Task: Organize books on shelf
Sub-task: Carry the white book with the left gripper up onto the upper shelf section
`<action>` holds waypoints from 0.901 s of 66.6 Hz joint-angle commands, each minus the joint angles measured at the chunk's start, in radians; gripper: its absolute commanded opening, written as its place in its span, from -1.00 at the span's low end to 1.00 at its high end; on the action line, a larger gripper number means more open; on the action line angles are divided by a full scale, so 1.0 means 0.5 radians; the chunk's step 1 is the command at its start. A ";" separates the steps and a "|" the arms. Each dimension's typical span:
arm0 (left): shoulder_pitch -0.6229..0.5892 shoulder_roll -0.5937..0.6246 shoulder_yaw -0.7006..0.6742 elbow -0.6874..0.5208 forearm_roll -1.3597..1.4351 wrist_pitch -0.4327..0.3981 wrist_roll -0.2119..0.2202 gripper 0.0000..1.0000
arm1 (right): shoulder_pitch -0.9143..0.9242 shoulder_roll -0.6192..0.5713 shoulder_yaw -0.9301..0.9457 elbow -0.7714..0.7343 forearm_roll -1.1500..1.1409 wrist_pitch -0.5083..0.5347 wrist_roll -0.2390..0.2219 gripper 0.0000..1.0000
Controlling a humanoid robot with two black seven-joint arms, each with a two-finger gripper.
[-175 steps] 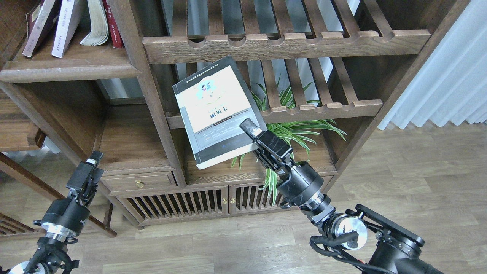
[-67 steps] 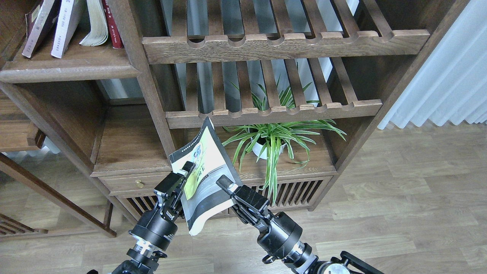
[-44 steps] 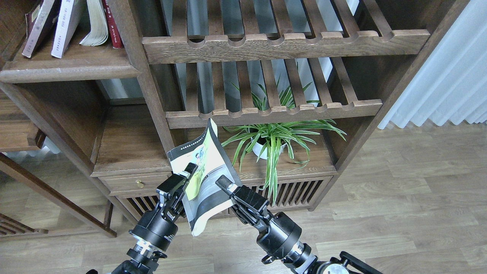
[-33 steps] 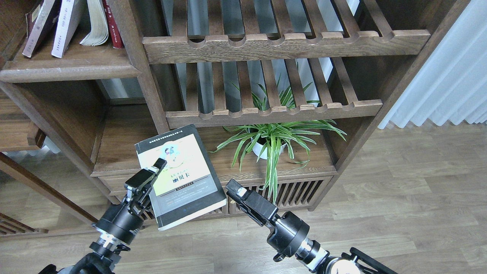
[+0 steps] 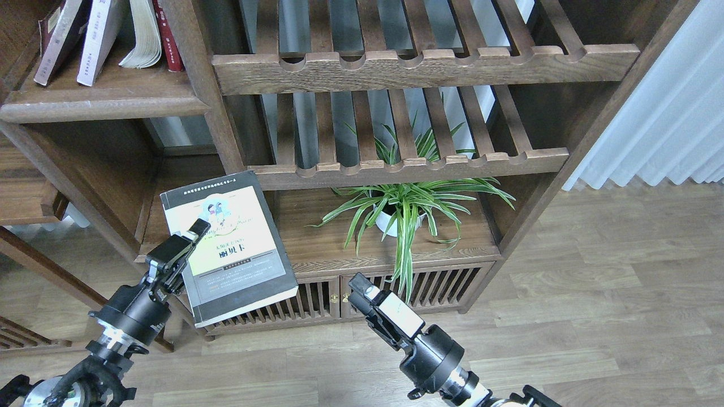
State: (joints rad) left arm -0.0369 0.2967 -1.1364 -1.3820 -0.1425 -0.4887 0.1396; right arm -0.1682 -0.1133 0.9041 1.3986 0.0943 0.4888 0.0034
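The left gripper (image 5: 189,240) is clamped on the left edge of the thick yellow-green-and-black book (image 5: 229,246), cover facing the camera, held in the air in front of the low cabinet; the book's long axis runs from upper left to lower right, its top edge toward the shelving. The right gripper (image 5: 362,294) holds nothing and stands well apart to the book's right; whether its fingers are spread or together cannot be told from this angle. The shelf (image 5: 107,99), the solid dark board with the rounded lip, lies above and to the left of the held book; on it the pale lavender-white book (image 5: 96,39) leans right, the maroon book (image 5: 167,39) stands at the right end by the upright post, and other leaning volumes sit beside them. The left arm is plainly the nearer one to that board; the coming move likely calls for lifting the book up and left and turning it so that it stands upright; a potted plant (image 5: 401,209) sits clear of that path.
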 commanded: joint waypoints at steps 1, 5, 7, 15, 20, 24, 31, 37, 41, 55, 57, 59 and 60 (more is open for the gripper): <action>-0.034 0.002 -0.004 -0.003 0.116 0.000 0.049 -0.97 | -0.025 -0.016 0.078 -0.005 0.020 0.000 0.015 0.96; -0.040 0.002 -0.004 -0.003 0.150 0.000 0.119 -0.97 | -0.038 -0.016 0.091 -0.008 0.042 0.000 0.015 0.96; -0.043 0.005 -0.016 -0.003 0.174 0.000 0.168 -0.97 | -0.041 -0.013 0.091 -0.008 0.048 0.000 0.015 0.96; -0.049 0.038 -0.123 -0.003 0.297 0.000 0.255 -0.97 | -0.041 0.003 0.094 -0.012 0.075 0.000 0.018 0.96; -0.083 0.124 -0.221 -0.006 0.368 0.000 0.285 -0.97 | -0.041 0.009 0.094 -0.021 0.094 0.000 0.018 0.96; -0.113 0.250 -0.307 -0.006 0.380 0.000 0.319 -0.97 | -0.038 0.015 0.094 -0.024 0.094 0.000 0.018 0.96; -0.162 0.376 -0.427 -0.006 0.374 0.000 0.331 -0.97 | -0.026 0.018 0.094 -0.033 0.094 0.000 0.018 0.96; -0.196 0.407 -0.491 -0.006 0.371 0.000 0.331 -0.97 | -0.013 0.024 0.091 -0.045 0.094 0.000 0.018 0.96; -0.227 0.428 -0.491 -0.006 0.368 0.000 0.331 -0.97 | -0.007 0.067 0.091 -0.073 0.094 0.000 0.018 0.96; -0.359 0.590 -0.553 -0.006 0.365 0.000 0.331 -0.97 | -0.007 0.079 0.091 -0.094 0.094 0.000 0.018 0.96; -0.374 0.609 -0.568 -0.006 0.365 0.000 0.328 -0.97 | -0.007 0.079 0.091 -0.097 0.094 0.000 0.018 0.96; -0.402 0.649 -0.599 -0.006 0.356 0.000 0.325 -0.97 | -0.007 0.079 0.091 -0.097 0.094 0.000 0.018 0.96; -0.411 0.658 -0.602 -0.006 0.349 0.000 0.325 -0.97 | -0.007 0.079 0.091 -0.097 0.094 0.000 0.018 0.96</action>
State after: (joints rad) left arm -0.2048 0.5746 -1.4058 -1.3853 0.0400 -0.4887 0.3056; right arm -0.1718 -0.0740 0.9495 1.3531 0.1412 0.4888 0.0123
